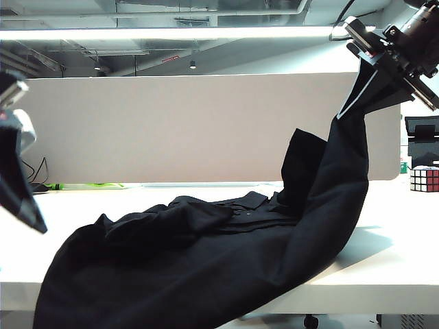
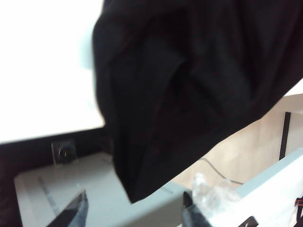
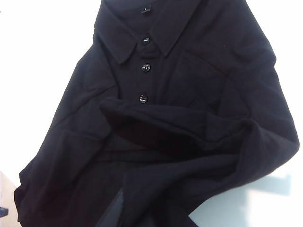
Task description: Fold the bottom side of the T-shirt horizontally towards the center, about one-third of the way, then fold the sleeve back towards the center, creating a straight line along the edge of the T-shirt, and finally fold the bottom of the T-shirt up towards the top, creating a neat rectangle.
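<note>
We see the T-shirt lying crumpled across the white bench, with its near left part spilling over the front edge and hanging down. From the heap a long band of black cloth rises to the upper right, where our right end effector is held high above the bench, clenched on a fold of the shirt. In the right wrist view the collar and a row of dark buttons are plain, with the cloth bunched in thick folds beneath them; the fingers themselves are hidden by the fabric.

Our left end effector is at the left edge of the scene, raised off the bench and apart from the heap. Its two fingers stand wide and released, with nothing between them; a hanging corner of the shirt shows just beyond their tips, past the bench edge.

A cube puzzle sits at the far right of the bench, well apart from the shirt. A pale partition panel stands along the far side.
</note>
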